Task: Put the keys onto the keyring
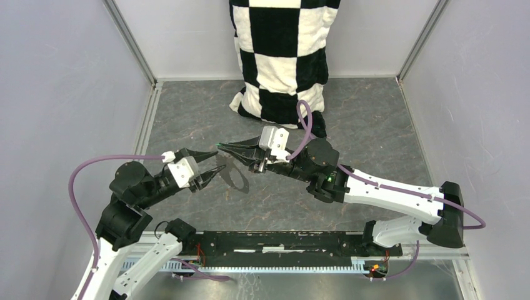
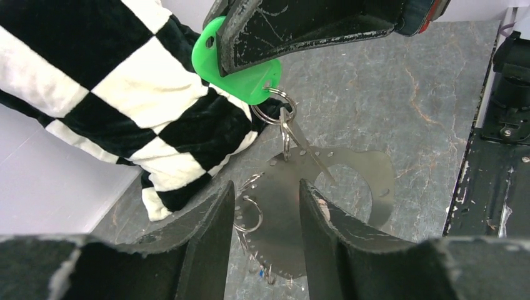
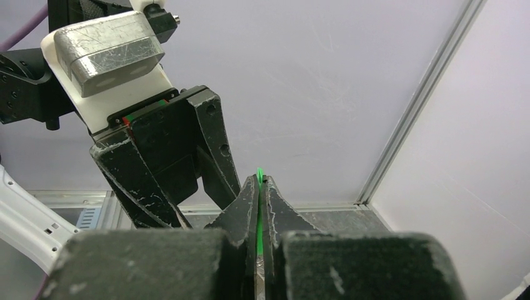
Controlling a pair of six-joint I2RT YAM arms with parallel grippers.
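Keyring (image 2: 281, 206) sits near green key (image 2: 247, 81) pinched in right claw (image 3: 259, 187).

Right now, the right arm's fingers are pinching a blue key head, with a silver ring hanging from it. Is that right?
Not quite. The key head pinched in the right fingers is green, not blue; the left wrist view shows it clearly. A silver ring does hang from it.
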